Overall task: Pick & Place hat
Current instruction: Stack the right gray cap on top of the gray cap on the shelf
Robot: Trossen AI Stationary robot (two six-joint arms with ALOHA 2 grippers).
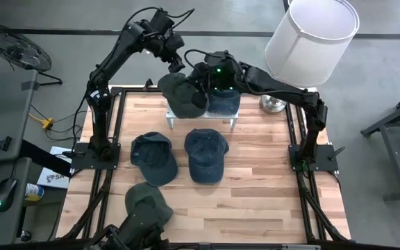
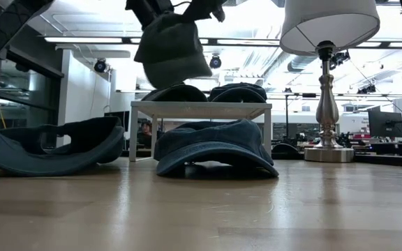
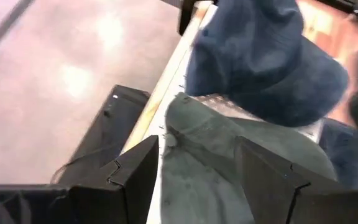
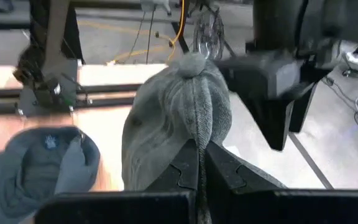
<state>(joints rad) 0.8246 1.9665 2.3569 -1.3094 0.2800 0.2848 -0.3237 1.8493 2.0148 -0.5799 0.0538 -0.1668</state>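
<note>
An olive-grey hat (image 1: 183,94) hangs in the air over the left part of a white rack (image 1: 201,120) at the table's far side. A blue hat (image 1: 225,101) lies on the rack beside it, and the low view shows two dark hats (image 2: 176,93) there. My right gripper (image 4: 201,163) is shut on the olive hat (image 4: 173,118). My left gripper (image 3: 197,180) is open, its fingers on either side of the same hat (image 3: 197,155). Two blue hats (image 1: 153,157) (image 1: 205,154) and another olive hat (image 1: 148,201) lie flat on the table. My right gripper pinches a raised fold of the crown (image 4: 194,134), along a seam below the top button (image 4: 191,62). The hat is lifted clear above the rack (image 2: 201,108) and hangs below the fingers (image 2: 173,52). My left gripper has the hat's cloth between its open fingers (image 3: 135,177); whether they touch it I cannot tell.
A lamp with a white shade (image 1: 311,31) stands at the far right corner on a metal base (image 1: 273,104). The two blue hats lie mid-table in front of the rack. Bare wood shows along the right side (image 1: 269,180) and toward the near edge.
</note>
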